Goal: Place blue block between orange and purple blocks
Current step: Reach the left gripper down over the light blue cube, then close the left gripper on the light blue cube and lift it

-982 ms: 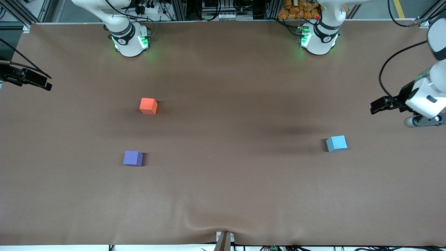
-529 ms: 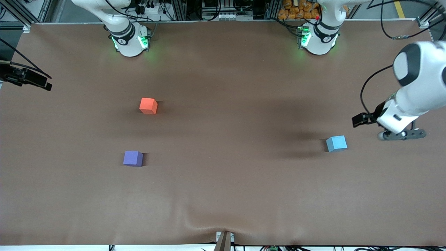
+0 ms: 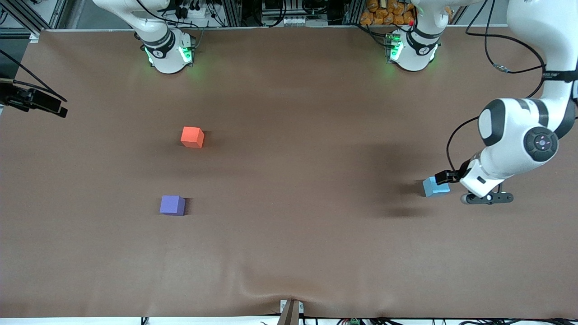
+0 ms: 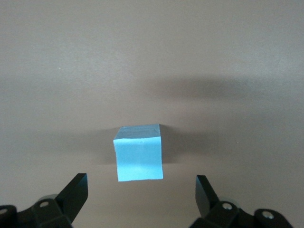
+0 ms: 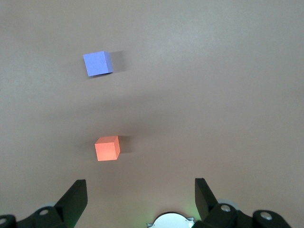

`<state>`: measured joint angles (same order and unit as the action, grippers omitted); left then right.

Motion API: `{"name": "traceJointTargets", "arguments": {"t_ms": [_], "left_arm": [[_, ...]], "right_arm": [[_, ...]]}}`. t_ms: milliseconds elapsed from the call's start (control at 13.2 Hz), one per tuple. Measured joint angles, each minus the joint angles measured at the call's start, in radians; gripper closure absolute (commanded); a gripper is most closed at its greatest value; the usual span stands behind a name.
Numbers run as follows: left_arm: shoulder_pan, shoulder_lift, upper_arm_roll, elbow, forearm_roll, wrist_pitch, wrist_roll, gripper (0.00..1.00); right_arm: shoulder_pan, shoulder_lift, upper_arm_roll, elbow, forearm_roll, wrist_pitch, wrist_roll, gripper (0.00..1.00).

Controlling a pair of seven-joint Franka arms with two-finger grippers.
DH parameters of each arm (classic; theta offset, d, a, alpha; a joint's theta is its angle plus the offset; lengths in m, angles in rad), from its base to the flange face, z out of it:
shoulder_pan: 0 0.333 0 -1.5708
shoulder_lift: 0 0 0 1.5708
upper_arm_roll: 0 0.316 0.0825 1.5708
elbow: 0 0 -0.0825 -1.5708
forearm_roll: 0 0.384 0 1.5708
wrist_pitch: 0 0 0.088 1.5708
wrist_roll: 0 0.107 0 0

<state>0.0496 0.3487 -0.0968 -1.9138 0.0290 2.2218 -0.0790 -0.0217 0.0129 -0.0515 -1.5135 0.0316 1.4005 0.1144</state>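
The left gripper (image 4: 140, 190) hangs with fingers spread wide above the blue block (image 3: 434, 188), resting toward the left arm's end of the table (image 3: 289, 253). The right wrist view shows the right gripper (image 5: 140, 192), likewise spread, over the orange block (image 5: 107, 148) and purple block (image 5: 98, 63).

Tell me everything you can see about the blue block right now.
The blue block is a small light sky-blue cube with plain matte faces, resting flat on the brown table toward the left arm's end, alone and apart from the other cubes. The left pincer hangs over it, fingers open, one to each side, not touching it. In the front view the pincer covers the block's upper corner.
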Motion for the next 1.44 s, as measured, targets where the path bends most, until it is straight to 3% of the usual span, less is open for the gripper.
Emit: {"name": "traceJointTargets", "arguments": {"t_ms": [604, 1435], "left_arm": [[0.001, 0.101, -0.002, -0.060, 0.000, 0.173, 0.000, 0.00], [0.005, 0.118, 0.001, -0.070, 0.000, 0.184, 0.000, 0.00]], "right_arm": [[0.000, 0.000, 0.002, 0.000, 0.000, 0.000, 0.000, 0.00], [0.000, 0.000, 0.002, 0.000, 0.001, 0.000, 0.000, 0.00]]}}
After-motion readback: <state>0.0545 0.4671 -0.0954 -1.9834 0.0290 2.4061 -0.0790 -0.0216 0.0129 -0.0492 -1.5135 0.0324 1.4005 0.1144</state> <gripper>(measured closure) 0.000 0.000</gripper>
